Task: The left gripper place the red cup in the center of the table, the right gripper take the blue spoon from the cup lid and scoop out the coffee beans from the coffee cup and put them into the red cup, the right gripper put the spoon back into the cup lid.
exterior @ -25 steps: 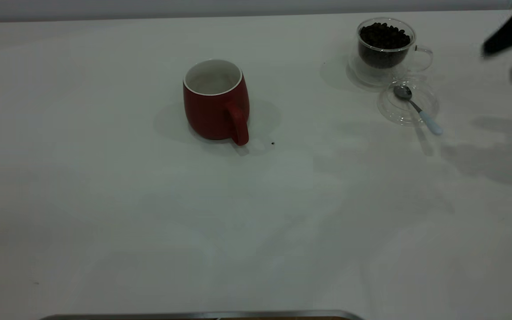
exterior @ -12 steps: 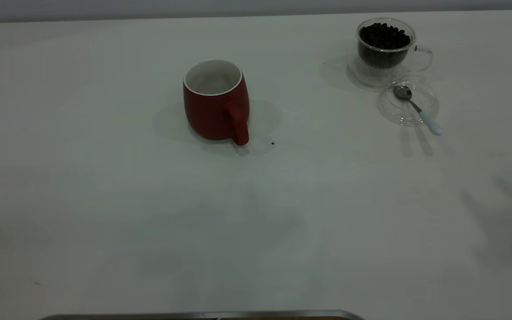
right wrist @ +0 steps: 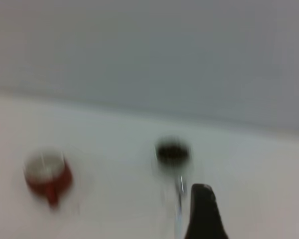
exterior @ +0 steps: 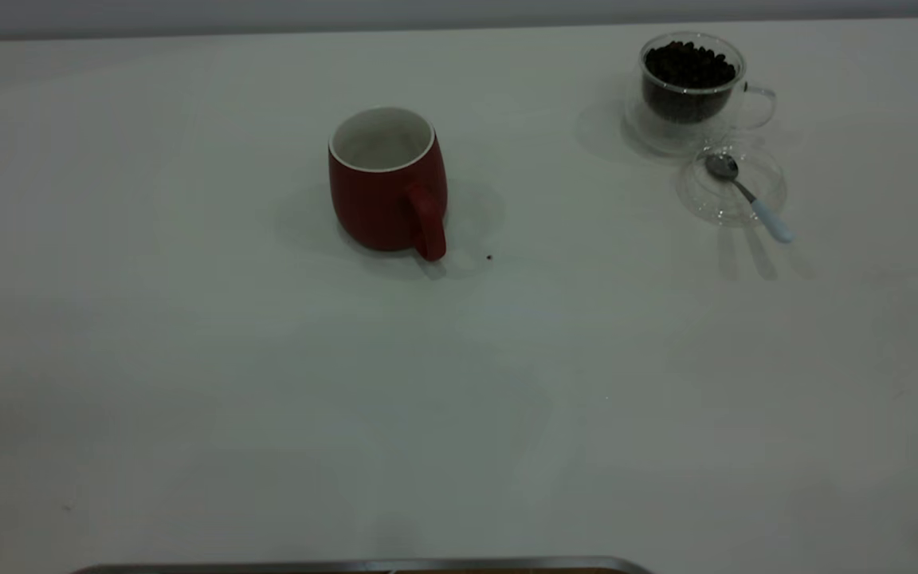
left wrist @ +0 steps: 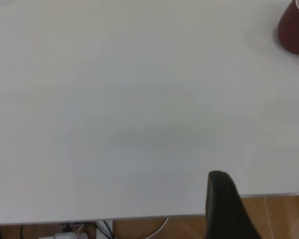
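The red cup (exterior: 387,183) stands upright near the middle of the table (exterior: 459,383), handle toward the front; its inside looks empty. The coffee cup (exterior: 692,88) holds coffee beans (exterior: 690,64) at the far right. Just in front of it lies the cup lid (exterior: 730,187) with the blue spoon (exterior: 748,197) in it, pale handle jutting over the rim. Neither gripper shows in the exterior view. My left gripper (left wrist: 264,189) is open and empty over the table's near edge, far from the red cup (left wrist: 295,30). My right gripper (right wrist: 254,199) is open and empty, well back from the coffee cup (right wrist: 172,153) and the spoon (right wrist: 180,196).
A tiny dark speck (exterior: 489,257) lies on the table just right of the red cup. A metal edge (exterior: 363,566) runs along the front of the table. Wooden floor and cables (left wrist: 104,229) show below the table edge in the left wrist view.
The right arm, at the upper right of the exterior view one second ago, has pulled out of view and its shadow has gone. The cups, lid and spoon have not moved.
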`<state>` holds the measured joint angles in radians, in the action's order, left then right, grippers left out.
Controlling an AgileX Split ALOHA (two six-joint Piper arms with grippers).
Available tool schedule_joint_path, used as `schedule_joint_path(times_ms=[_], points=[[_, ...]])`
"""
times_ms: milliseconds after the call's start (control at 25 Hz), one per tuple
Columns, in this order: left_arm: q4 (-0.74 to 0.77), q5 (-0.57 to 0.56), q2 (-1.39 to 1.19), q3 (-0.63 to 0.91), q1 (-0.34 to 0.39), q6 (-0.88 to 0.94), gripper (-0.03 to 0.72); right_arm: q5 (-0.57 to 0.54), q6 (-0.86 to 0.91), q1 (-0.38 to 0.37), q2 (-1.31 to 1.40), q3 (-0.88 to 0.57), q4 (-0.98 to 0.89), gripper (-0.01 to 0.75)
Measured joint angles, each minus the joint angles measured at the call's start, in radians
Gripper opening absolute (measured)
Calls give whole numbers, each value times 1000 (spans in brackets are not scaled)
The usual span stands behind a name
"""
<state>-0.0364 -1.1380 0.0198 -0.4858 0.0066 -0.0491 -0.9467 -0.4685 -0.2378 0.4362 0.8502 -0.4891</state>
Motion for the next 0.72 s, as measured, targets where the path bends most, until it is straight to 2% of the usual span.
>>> schedule_joint_path(times_ms=[120,200,440,720], points=[[0,0,0,0,0,0,451,-135,114,0,-72,-6,138,553],[0,0,0,0,0,0,451,-179,182,7,-154,-17,202,553],[0,0,0,0,0,-1,451,-204,225,190,-335,-154,272,553],[0,0,0,0,0,-1,451,-188,301,210,-447,-313,380,553]])
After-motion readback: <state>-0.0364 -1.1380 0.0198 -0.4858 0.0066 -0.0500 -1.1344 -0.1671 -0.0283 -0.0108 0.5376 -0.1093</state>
